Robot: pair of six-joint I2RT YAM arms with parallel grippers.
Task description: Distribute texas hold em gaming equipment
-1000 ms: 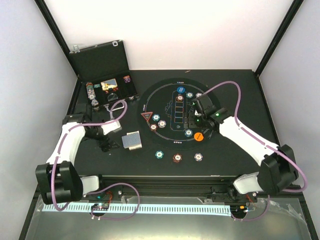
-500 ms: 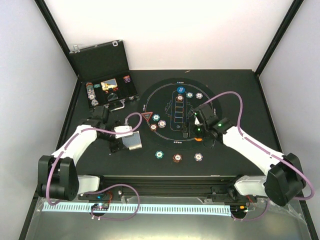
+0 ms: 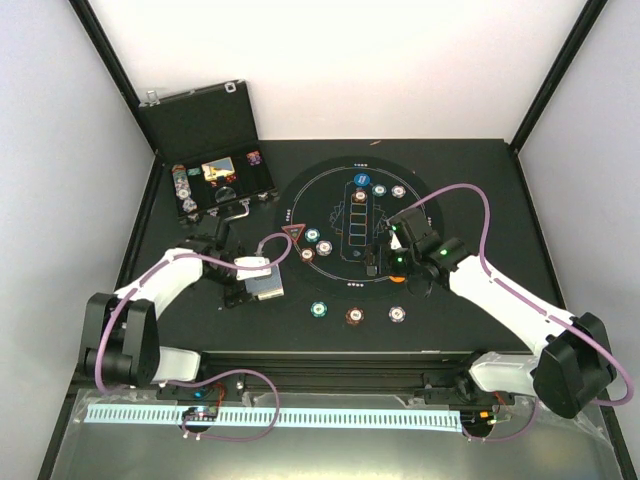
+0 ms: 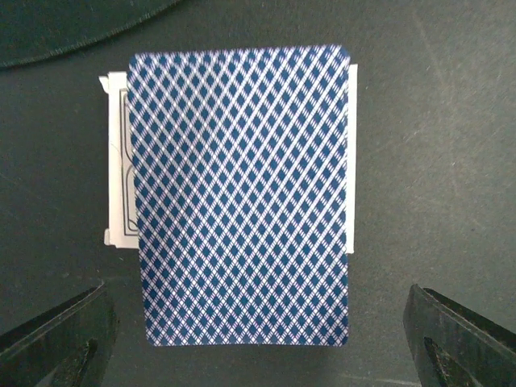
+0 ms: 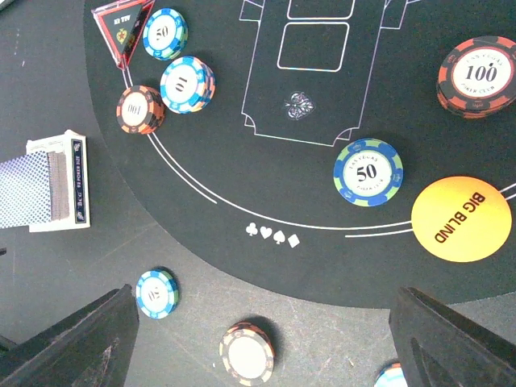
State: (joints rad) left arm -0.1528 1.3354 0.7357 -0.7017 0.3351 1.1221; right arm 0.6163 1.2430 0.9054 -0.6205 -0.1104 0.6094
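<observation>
"BIG BLIND" is printed on the orange disc [image 5: 461, 219]. "100" is shown on the red-and-black chip [image 5: 481, 75] and the brown chip [image 5: 139, 109]. "50" is shown on the green-edged chip [image 5: 368, 172] and the teal chip [image 5: 164, 33]. Club, spade, heart and diamond signs are marked on the mat [image 5: 322, 266].

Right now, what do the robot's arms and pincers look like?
The left arm and right arm have white shells, black round joints and looping purple cables. The left pincer and right pincer have dark fingers.
</observation>
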